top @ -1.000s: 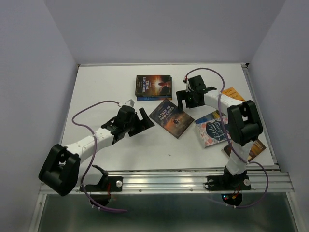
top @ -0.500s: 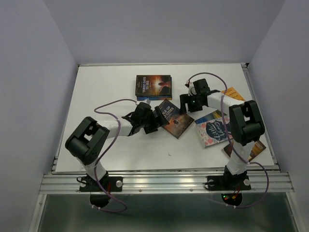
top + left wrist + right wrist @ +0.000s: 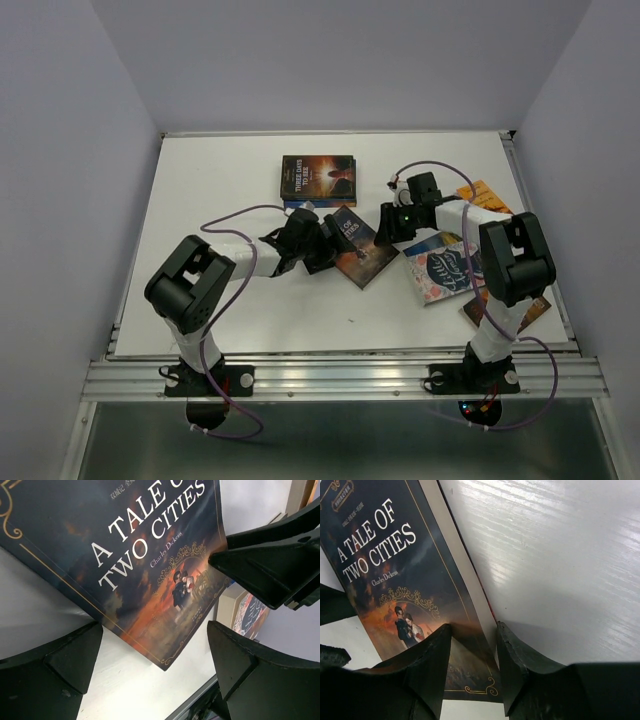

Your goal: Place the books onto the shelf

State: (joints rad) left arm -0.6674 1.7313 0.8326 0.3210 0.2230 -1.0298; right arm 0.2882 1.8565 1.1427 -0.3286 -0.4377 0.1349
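A dark blue book, "A Tale of Two Cities" (image 3: 362, 255), lies mid-table. My left gripper (image 3: 322, 243) is at its left side and stands open. In the left wrist view the book (image 3: 125, 545) fills the top, its corner pointing down between the wide jaws of the left gripper (image 3: 155, 630). My right gripper (image 3: 388, 228) is at the book's right edge. In the right wrist view its half-closed jaws (image 3: 474, 627) straddle the edge of the book (image 3: 385, 570), one finger over the cover and one beside the page edge. Whether they press on it is unclear. The shelf is out of view.
A dark brown book (image 3: 318, 177) lies on a blue one at the back. A pink-teal book (image 3: 445, 268) lies right of centre over a blue one (image 3: 432, 243). An orange book (image 3: 482, 192) and an orange-brown one (image 3: 530, 308) lie by the right arm.
My left arm has swung in from the left to the dark blue book's left side. My right gripper has come down to the book's right edge and its jaws have narrowed.
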